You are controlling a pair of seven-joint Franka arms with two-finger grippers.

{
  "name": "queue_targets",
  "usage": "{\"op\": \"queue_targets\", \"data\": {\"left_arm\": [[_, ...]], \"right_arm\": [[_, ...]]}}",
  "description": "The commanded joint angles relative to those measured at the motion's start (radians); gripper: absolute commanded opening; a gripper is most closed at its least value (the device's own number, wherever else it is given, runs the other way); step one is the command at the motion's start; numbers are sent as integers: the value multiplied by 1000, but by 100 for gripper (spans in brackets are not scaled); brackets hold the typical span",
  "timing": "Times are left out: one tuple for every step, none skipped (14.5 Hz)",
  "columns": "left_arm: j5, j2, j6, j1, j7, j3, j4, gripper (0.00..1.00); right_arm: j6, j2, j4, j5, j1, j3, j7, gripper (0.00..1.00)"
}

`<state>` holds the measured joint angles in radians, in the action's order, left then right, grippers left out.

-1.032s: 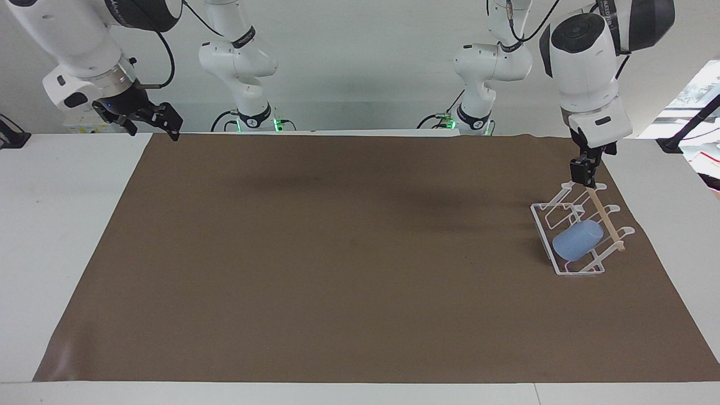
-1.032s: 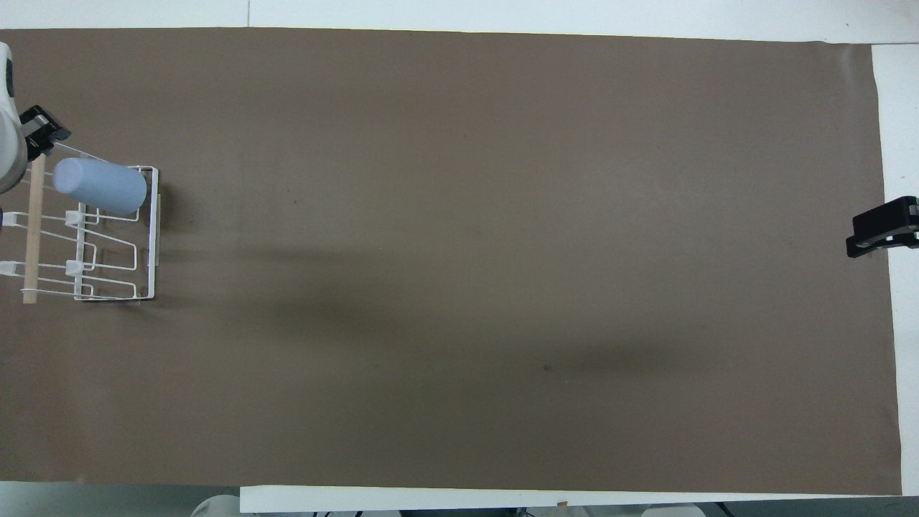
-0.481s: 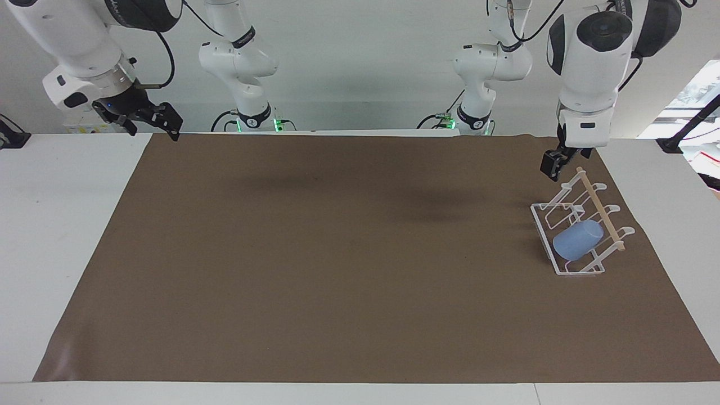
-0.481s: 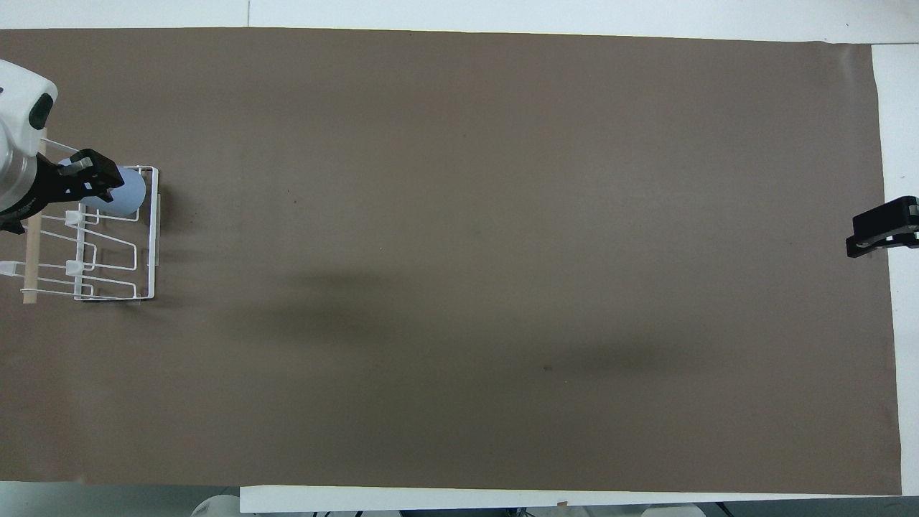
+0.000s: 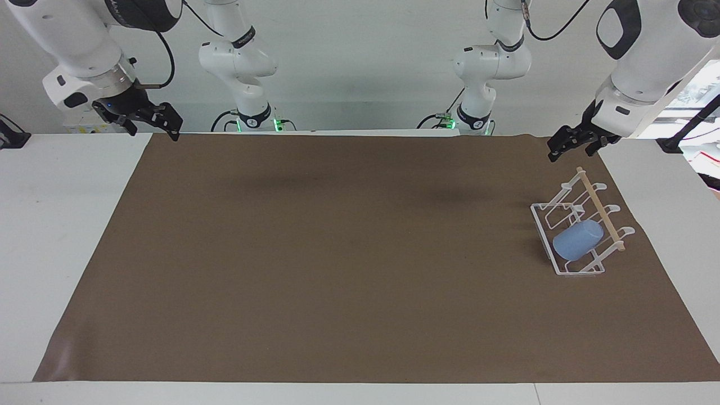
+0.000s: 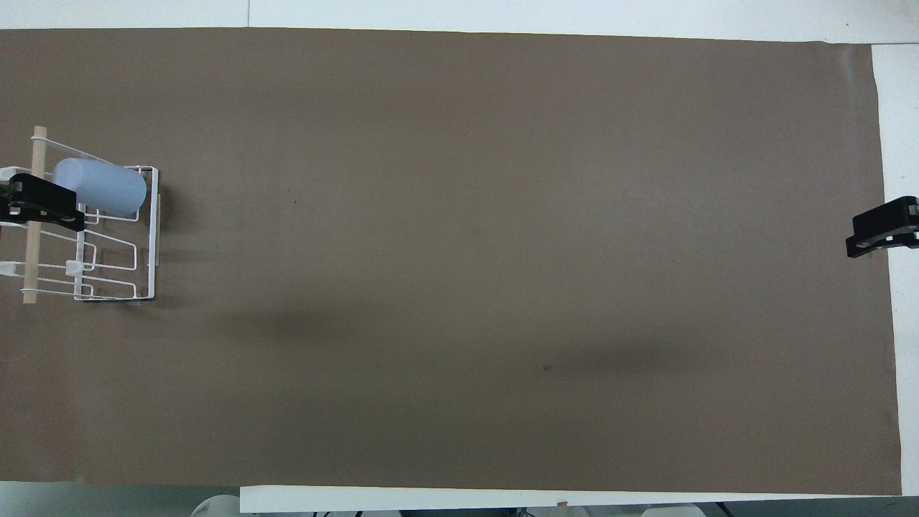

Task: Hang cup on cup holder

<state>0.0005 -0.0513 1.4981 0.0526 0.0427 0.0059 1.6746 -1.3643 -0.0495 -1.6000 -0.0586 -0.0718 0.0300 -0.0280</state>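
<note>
Light-blue cup (image 5: 577, 240) sits mouth-down on a slanted prong of the white wire cup holder (image 5: 541, 220), long axis tilted along it, at roughly 6 o'clock below the empty, open left claw (image 5: 569, 144); right claw (image 5: 160, 120) open, waiting.

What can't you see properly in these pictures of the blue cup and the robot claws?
- Cup's open mouth: both views show only its closed end and side.
- The prong holding it: the cup covers it on the rack.
- Left claw: the overhead picture's edge cuts off its arm.
- Right claw: only its tip shows in the overhead view.
</note>
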Motion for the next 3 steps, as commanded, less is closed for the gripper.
{"op": "queue_targets", "data": {"left_arm": [[-19, 51, -73, -22, -72, -3, -97, 100], [-19, 62, -87, -22, -90, -3, -128, 100], [-22, 67, -94, -23, -98, -3, -144, 100]], "right_arm": [[7, -3, -6, 3, -13, -9, 22, 99], [7, -3, -6, 3, -13, -9, 22, 99], [7, -3, -6, 3, -13, -9, 22, 99]]}}
